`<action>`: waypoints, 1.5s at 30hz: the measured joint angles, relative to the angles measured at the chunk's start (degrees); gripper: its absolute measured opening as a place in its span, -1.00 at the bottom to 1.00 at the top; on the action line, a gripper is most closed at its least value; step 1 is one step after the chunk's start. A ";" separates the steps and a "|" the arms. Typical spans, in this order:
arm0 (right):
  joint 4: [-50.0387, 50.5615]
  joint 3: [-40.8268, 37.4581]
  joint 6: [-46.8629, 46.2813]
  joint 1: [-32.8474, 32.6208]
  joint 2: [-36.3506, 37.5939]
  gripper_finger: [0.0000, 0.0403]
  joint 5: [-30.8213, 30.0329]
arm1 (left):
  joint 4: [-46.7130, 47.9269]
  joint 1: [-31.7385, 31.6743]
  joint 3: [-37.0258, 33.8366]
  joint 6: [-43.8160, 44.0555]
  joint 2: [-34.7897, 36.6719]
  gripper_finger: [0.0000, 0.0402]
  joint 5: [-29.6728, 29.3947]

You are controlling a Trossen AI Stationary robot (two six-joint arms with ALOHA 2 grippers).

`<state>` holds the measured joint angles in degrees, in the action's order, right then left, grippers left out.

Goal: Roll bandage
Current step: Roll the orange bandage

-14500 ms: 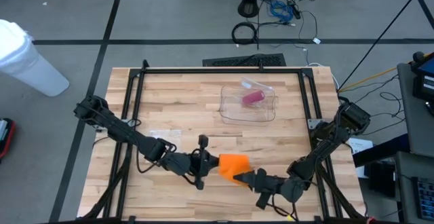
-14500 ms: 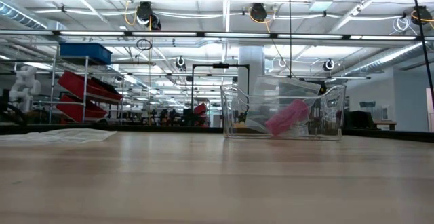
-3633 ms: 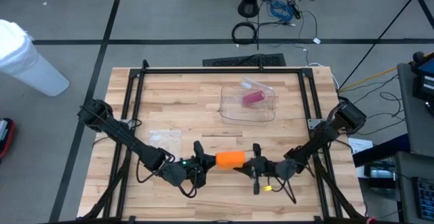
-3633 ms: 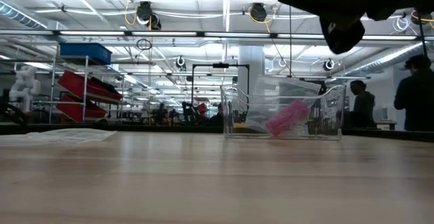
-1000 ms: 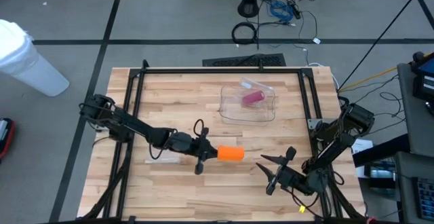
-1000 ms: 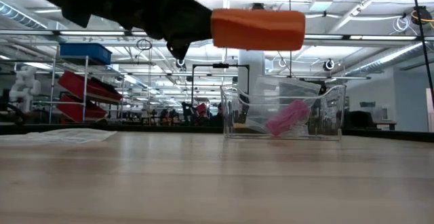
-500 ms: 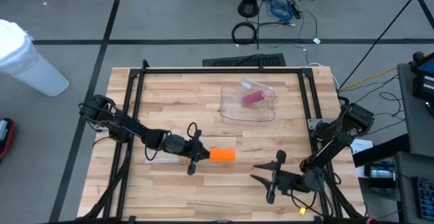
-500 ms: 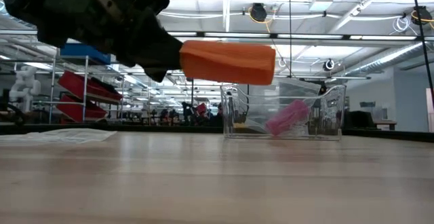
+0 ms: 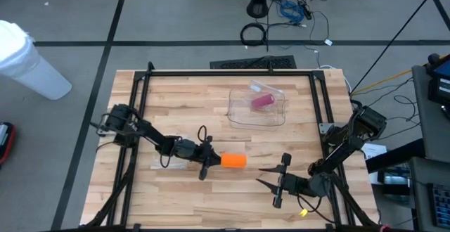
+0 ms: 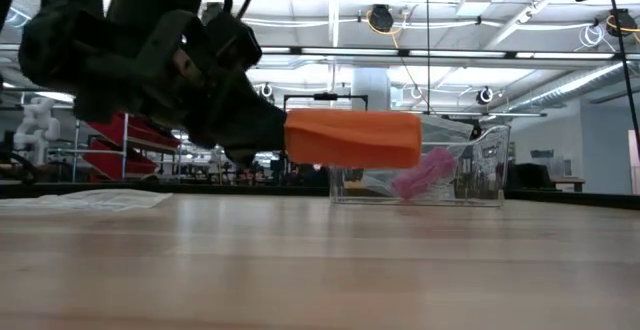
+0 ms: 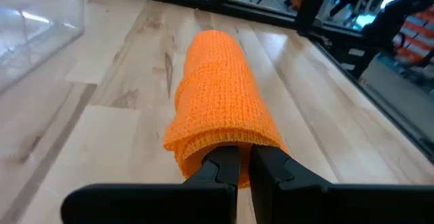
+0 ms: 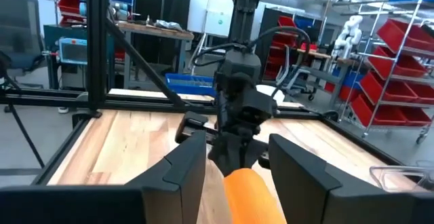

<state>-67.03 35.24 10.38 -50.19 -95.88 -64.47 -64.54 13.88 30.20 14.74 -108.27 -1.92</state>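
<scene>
Just above the middle of the high view, a clear plastic bin (image 9: 257,106) sits on the wooden desk (image 9: 183,98), holding a pink roll (image 9: 262,102); nothing lies between it and the arms, and a thin clear sheet (image 9: 171,141) rests at center left. Lower center, the left gripper (image 9: 208,159) has its fingers (image 11: 221,172) closed on one end of the rolled orange bandage (image 9: 233,161), held level, lower over the desk than half a second ago. At lower right the right gripper (image 9: 271,178), fingers (image 12: 184,167) spread and empty, now sits slightly closer to the bandage.
</scene>
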 joint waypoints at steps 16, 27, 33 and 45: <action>6.85 0.02 -8.82 0.00 0.00 -0.28 0.05 | -3.00 -5.35 0.00 10.44 -5.77 -0.93 1.82; 7.29 0.02 -11.29 1.01 0.00 -0.28 0.04 | 2.68 -6.38 0.20 11.01 -5.51 -0.53 0.08; 7.33 0.02 -13.54 2.27 0.00 -0.28 0.09 | 3.11 -6.59 0.22 10.86 -5.51 -0.33 0.11; 8.22 0.02 -14.25 2.51 0.00 -0.28 0.29 | 3.32 -5.43 0.51 1.95 -5.77 -0.19 -1.05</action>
<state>-58.82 35.27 -3.88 -47.68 -95.88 -64.18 -61.22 8.45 30.70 16.69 -114.04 -2.97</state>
